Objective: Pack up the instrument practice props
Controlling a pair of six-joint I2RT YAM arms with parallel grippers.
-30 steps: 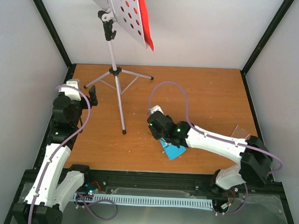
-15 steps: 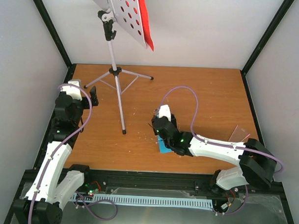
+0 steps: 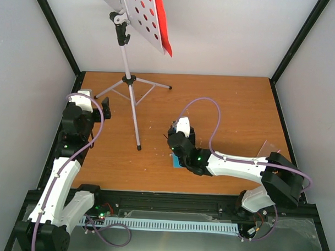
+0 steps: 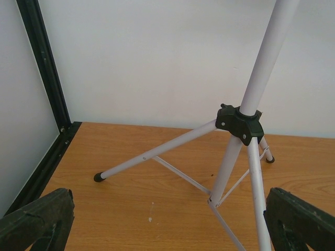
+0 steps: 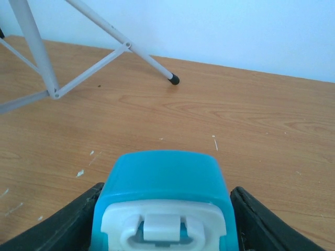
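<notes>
The white hole-punched music stand [image 3: 139, 14] stands at the back left on silver tripod legs [image 3: 131, 88], with a red sheet [image 3: 164, 26] on its desk. No green sheet shows. The tripod hub [image 4: 241, 123] is right of centre in the left wrist view. My left gripper [image 3: 106, 108] is open and empty, a little left of the legs, its fingers [image 4: 36, 222] wide apart. My right gripper [image 3: 176, 150] is shut on the small blue metronome [image 5: 163, 183], well above the table's middle. The metronome is mostly hidden under the wrist in the top view [image 3: 176, 161].
A thin flat brownish piece [image 3: 267, 148] lies by the table's right edge. Black frame posts stand at the back corners. A tripod foot [image 5: 174, 79] rests ahead of my right gripper. The stand's front leg ends at a foot [image 3: 139, 148] left of the right gripper.
My right wrist has turned, and the metronome turned with it and is now mostly covered. The left arm has barely moved.
</notes>
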